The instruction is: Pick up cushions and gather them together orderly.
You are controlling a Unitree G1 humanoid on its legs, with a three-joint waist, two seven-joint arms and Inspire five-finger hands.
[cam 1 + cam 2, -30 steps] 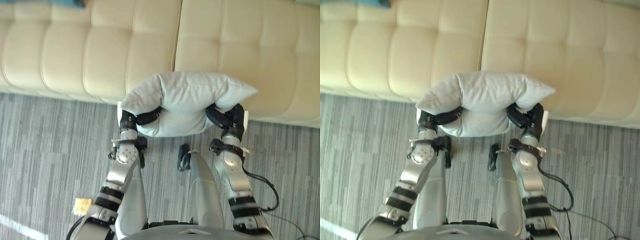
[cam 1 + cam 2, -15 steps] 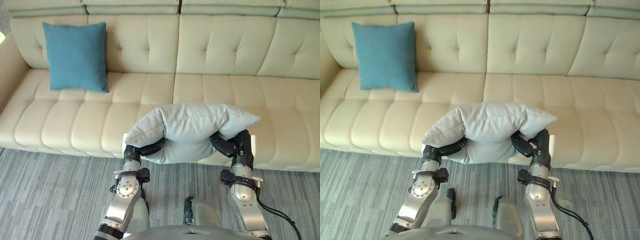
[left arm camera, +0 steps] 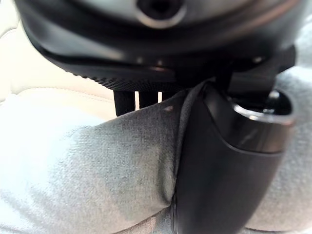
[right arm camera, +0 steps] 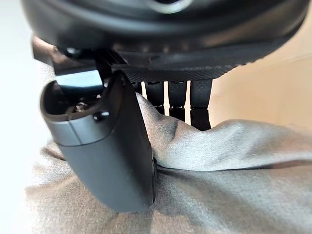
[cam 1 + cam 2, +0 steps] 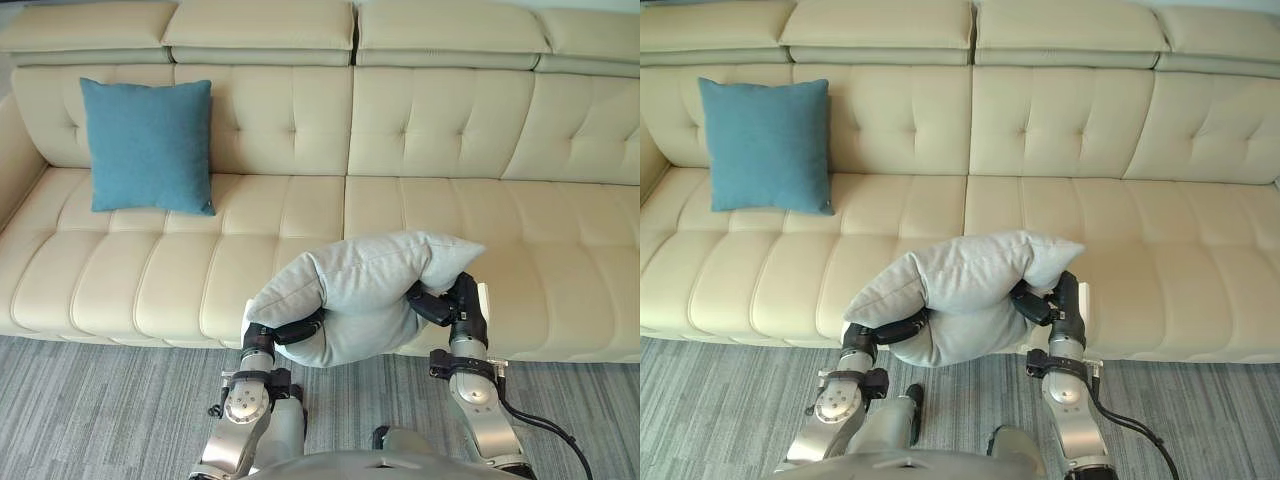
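A light grey cushion (image 5: 365, 295) is held up in front of the cream sofa (image 5: 420, 210), squeezed between both hands. My left hand (image 5: 285, 333) grips its lower left part, thumb (image 3: 219, 161) pressed into the cloth (image 3: 97, 165). My right hand (image 5: 450, 302) pinches its right end, thumb (image 4: 105, 146) and fingers (image 4: 178, 100) closed on a fold of the cushion (image 4: 219, 165). A blue cushion (image 5: 148, 146) leans upright against the sofa's backrest at the left.
The sofa's seat (image 5: 1160, 260) stretches bare to the right of the blue cushion. Grey striped carpet (image 5: 90, 410) runs along the sofa's front edge.
The view has tilted up, bringing the backrest and blue cushion into sight. The grey cushion is bunched tighter, its right end pulled in toward the left, with the right hand closer to the middle.
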